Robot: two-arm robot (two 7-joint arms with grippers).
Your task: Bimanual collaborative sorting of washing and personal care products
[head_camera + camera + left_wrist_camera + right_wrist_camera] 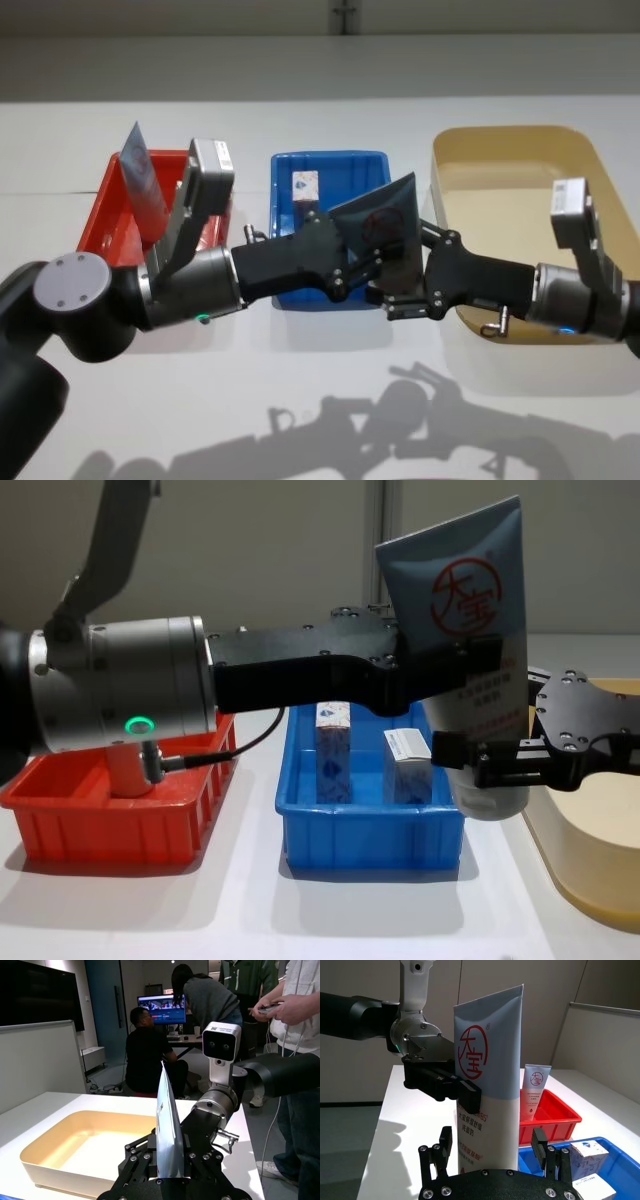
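A pale-blue squeeze tube with a red circular logo stands upright in the air over the gap between the blue bin and the beige bin. My left gripper reaches in from the left and is shut on the tube's middle. My right gripper sits around the tube's lower end with its fingers apart from the sides, open. A second tube leans in the red bin. Two blue cartons with white tops stand in the blue bin.
The beige bin lies at the right under my right arm. The three bins stand in a row across the white table. People stand and sit in the room behind, away from the table.
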